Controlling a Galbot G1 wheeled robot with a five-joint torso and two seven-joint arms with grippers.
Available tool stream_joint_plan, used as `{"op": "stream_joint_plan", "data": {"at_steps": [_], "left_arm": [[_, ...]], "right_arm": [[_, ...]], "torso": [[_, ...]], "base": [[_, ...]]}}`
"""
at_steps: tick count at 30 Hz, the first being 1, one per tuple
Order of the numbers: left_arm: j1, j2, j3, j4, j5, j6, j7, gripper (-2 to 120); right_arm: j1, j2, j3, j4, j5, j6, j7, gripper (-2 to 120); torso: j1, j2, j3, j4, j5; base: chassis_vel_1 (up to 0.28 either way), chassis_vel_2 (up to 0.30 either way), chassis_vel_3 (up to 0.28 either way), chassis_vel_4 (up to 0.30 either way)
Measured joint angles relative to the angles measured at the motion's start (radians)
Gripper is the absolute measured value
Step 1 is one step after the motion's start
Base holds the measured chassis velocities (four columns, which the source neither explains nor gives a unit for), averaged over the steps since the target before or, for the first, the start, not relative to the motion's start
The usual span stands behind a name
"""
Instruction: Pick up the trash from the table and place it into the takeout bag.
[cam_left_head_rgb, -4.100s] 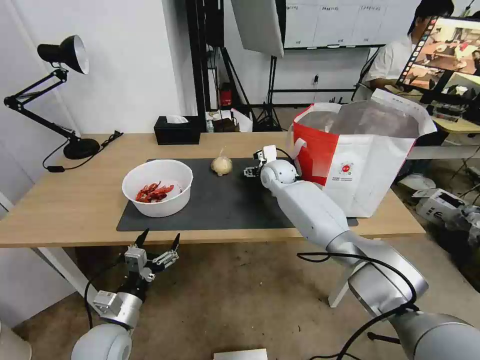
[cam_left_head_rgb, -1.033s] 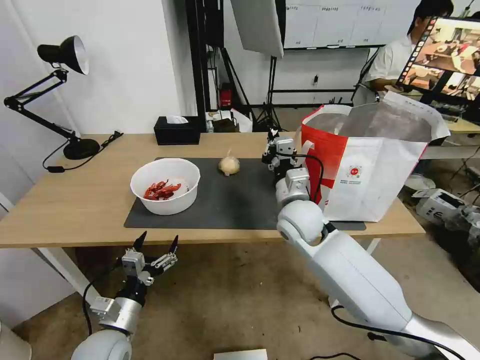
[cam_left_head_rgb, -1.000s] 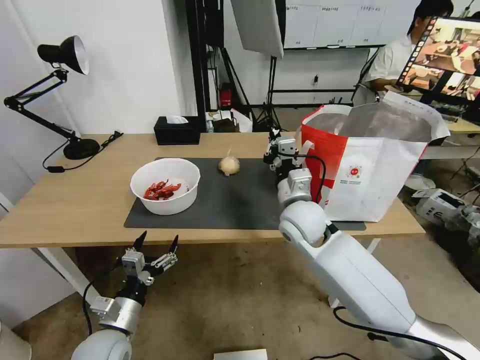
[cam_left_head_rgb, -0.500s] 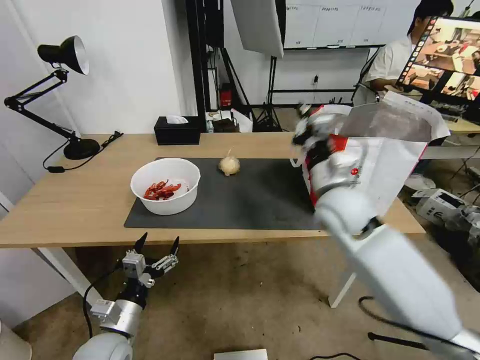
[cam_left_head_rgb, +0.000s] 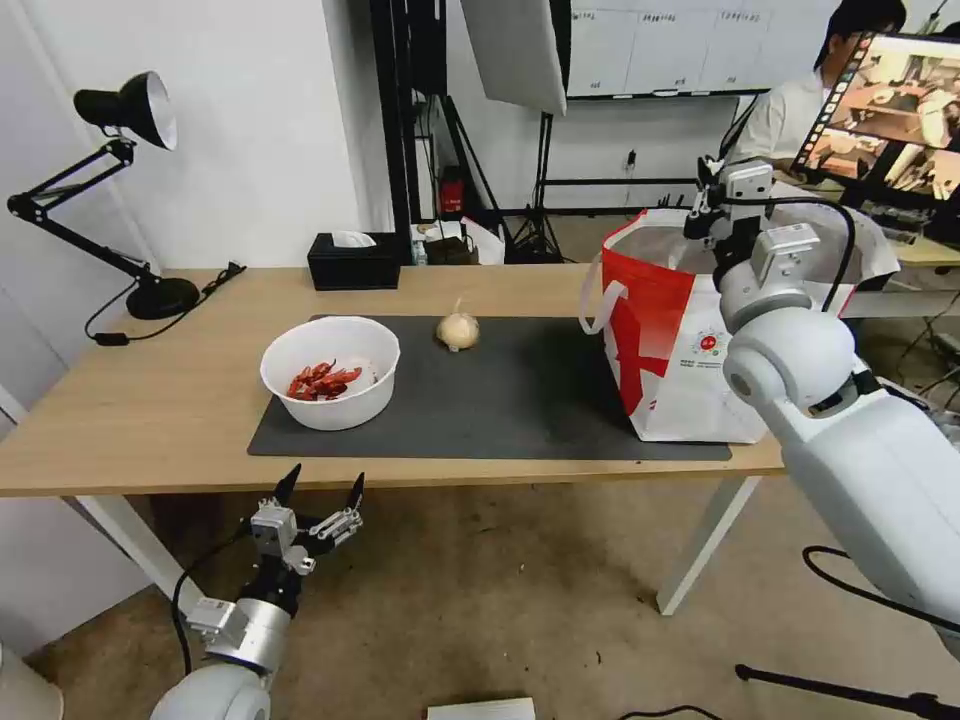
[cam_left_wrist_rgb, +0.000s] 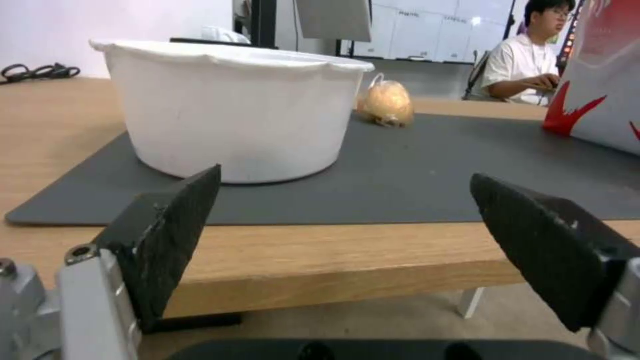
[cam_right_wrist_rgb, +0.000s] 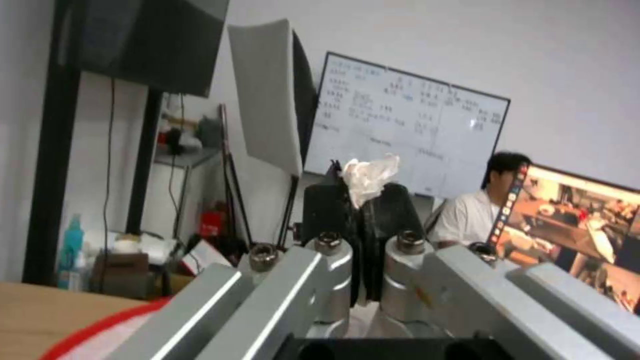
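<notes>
Right jaws (cam_right_wrist_rgb: 360, 200) clamped on tissue (cam_right_wrist_rgb: 369, 176), raised over bag (cam_left_head_rgb: 690, 330) mouth at worktop (cam_left_head_rgb: 130, 420) 3 o'clock end. Left jaws (cam_left_head_rgb: 318, 496) spread wide, empty, below worktop's near edge at 7 o'clock. Bowl (cam_left_head_rgb: 330, 372) on mat (cam_left_head_rgb: 500, 400) at 9 o'clock; onion at mat's 12.

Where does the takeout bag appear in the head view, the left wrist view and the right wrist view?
Head view: the takeout bag stands on the table's right end, with the right gripper above it.
Left wrist view: its red-and-white side stands on the mat's right end.
Right wrist view: its red rim lies below the tissue.
Shared landmark: the whiteboard.
</notes>
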Motion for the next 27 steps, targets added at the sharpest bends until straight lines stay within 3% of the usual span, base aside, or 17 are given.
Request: {"op": "stream_joint_plan", "data": {"at_steps": [8, 13, 19, 22, 27], "left_arm": [[0.010, 0.000, -0.004, -0.008, 0.001, 0.000, 0.000, 100], [0.013, 0.000, -0.006, -0.011, 0.002, 0.000, 0.000, 100], [0.014, 0.000, -0.006, -0.012, 0.002, 0.000, 0.000, 100], [0.013, 0.000, -0.006, -0.014, 0.001, 0.000, 0.000, 100], [0.010, 0.005, -0.008, -0.015, -0.004, 0.001, 0.000, 100]], "right_arm": [[-0.004, 0.011, 0.000, -0.018, 0.054, -0.062, 0.029, 0], [-0.007, 0.017, 0.001, -0.004, 0.101, -0.108, 0.052, 18], [-0.007, 0.018, 0.001, -0.003, 0.105, -0.112, 0.056, 35], [-0.010, 0.021, 0.001, -0.002, 0.107, -0.112, 0.058, 52], [-0.013, 0.022, 0.001, 0.002, 0.121, -0.111, 0.061, 67]], "torso": [[0.000, 0.000, 0.000, 0.0000, -0.0001], [0.000, 0.000, 0.000, 0.0001, -0.0002], [0.000, 0.000, 0.000, 0.0001, -0.0002], [0.000, 0.000, 0.000, 0.0001, -0.0001], [0.000, 0.000, 0.000, 0.0001, -0.0001]], "base": [[0.000, 0.000, 0.000, 0.000], [0.000, 0.000, 0.000, 0.000], [0.000, 0.000, 0.000, 0.000], [0.000, 0.000, 0.000, 0.000], [0.000, 0.000, 0.000, 0.000]]}}
